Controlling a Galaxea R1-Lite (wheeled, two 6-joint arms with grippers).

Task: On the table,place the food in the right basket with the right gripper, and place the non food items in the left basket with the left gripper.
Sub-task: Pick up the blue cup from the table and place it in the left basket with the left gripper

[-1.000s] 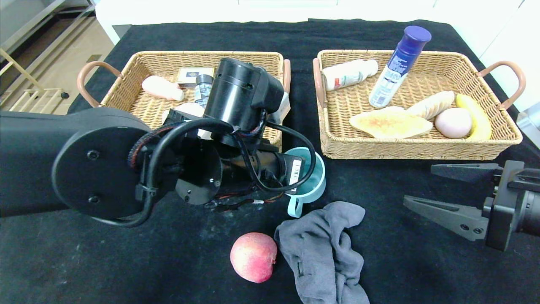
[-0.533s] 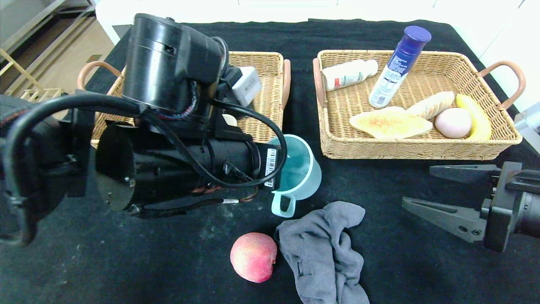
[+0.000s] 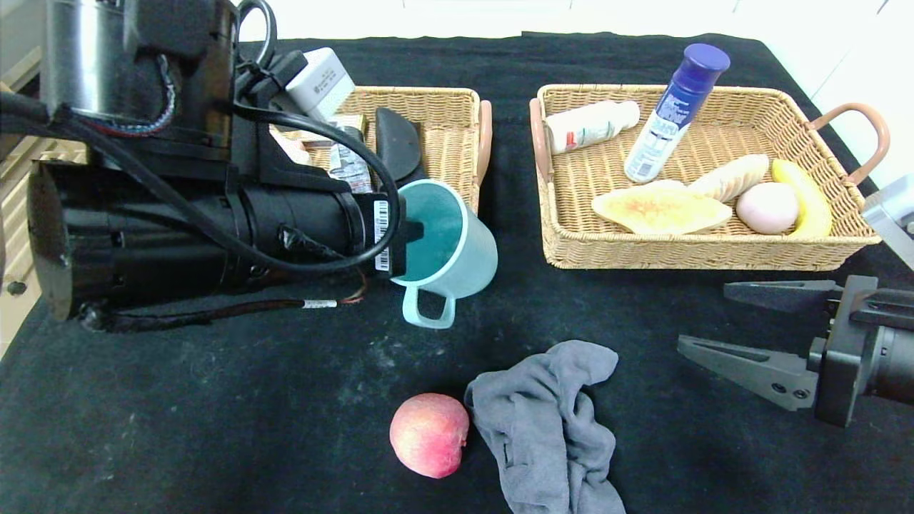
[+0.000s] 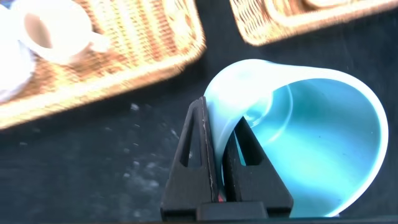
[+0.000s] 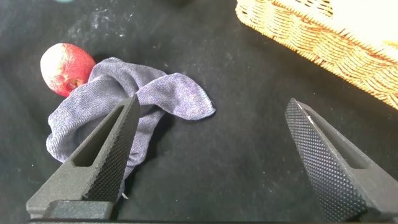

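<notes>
Gripping the cup (image 3: 443,250) rim, the left gripper (image 4: 221,155) hangs beside the left basket (image 3: 464,143).

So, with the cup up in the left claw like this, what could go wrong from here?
1. The left claw pinches only the thin rim of the light blue cup, which hangs tilted; it could slip or swing out.
2. The left basket already holds several items, so the cup may land on them and tip.
3. The grey cloth touches the peach, and could snag on the open right claw.
</notes>
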